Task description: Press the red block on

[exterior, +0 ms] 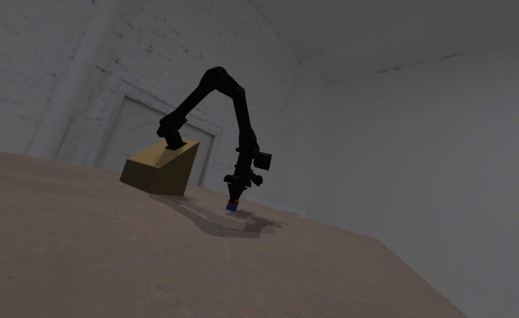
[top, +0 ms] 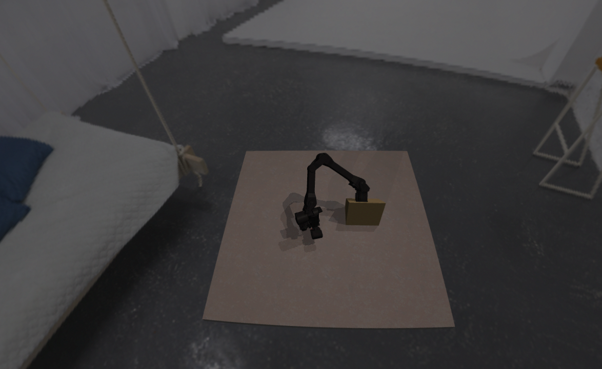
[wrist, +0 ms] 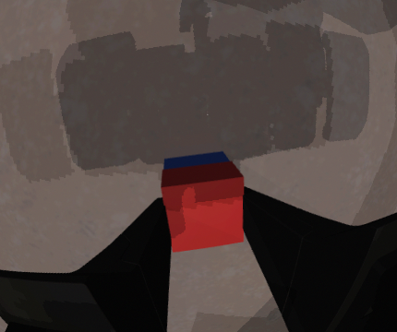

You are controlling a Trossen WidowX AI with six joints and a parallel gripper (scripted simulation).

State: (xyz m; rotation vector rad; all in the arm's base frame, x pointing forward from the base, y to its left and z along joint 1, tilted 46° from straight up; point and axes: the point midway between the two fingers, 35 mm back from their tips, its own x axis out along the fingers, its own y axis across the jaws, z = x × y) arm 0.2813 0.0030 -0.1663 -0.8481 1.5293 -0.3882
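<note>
The red block (exterior: pixel 235 202) (wrist: pixel 210 223) is between the fingertips of my gripper (exterior: pixel 233 201) (wrist: pixel 201 202), which is shut on it and points down. The blue block (exterior: pixel 231 207) (wrist: pixel 196 160) stands on the table top directly under the red block. In the exterior view the two look stacked and touching. In the wrist view only a strip of blue shows beyond the red block's far edge, and the seam between them is hidden. In the top view the arm hides both blocks.
A yellow wedge-shaped stand (top: pixel 364 213) (exterior: pixel 154 176) carries the arm's base on the pinkish table top (top: pixel 330 289) (exterior: pixel 174 268). A bed (top: pixel 110 183) is at the left in the top view, and a thin-legged stool (top: pixel 569 158) is at the right.
</note>
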